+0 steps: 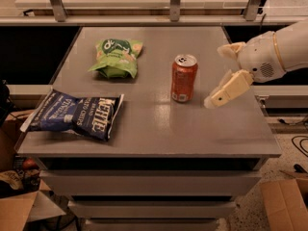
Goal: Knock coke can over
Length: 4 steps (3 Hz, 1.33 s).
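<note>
Blue chip bag (77, 115) reads "KETTLE" in white letters; pincer (217, 76) just right of coke can (184, 78).

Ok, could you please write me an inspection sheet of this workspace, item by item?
Surface: grey flat table top, carrying three things.
Job's things: small orange-red metal drink can, standing upright, right of centre.
Clutter: crumpled green chip bag at the back left; blue chip bag lying at the front left edge.
Grippers: cream gripper hovers to the right of the can, apart from it; jaws open.
Cables: dark cable on the floor, far right.
Surroundings: cardboard boxes on the floor at both lower corners.
</note>
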Motion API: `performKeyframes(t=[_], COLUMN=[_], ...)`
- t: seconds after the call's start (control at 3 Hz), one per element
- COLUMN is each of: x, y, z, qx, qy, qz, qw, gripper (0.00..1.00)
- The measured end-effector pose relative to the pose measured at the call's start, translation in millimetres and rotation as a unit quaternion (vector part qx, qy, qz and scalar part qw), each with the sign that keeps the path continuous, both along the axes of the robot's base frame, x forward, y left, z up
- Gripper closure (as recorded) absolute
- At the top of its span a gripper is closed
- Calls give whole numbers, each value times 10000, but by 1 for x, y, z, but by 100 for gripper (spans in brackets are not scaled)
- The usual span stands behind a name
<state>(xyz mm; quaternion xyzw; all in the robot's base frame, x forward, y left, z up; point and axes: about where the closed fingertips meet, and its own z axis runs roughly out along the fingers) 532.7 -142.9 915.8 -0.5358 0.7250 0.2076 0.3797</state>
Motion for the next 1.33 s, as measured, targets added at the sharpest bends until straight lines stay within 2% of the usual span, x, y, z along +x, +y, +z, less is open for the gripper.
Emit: performKeyframes(t=[0.33,0.67,1.0,1.33], x=[19,30,35,35], y=[21,46,66,80], z=[-8,-11,-15,-19], qx=[712,1197,1435,1616], qy=[-118,-199,-197,-173], qz=[43,189,357,480], qw=[9974,9924,9888,9855], gripper=[0,0,16,39])
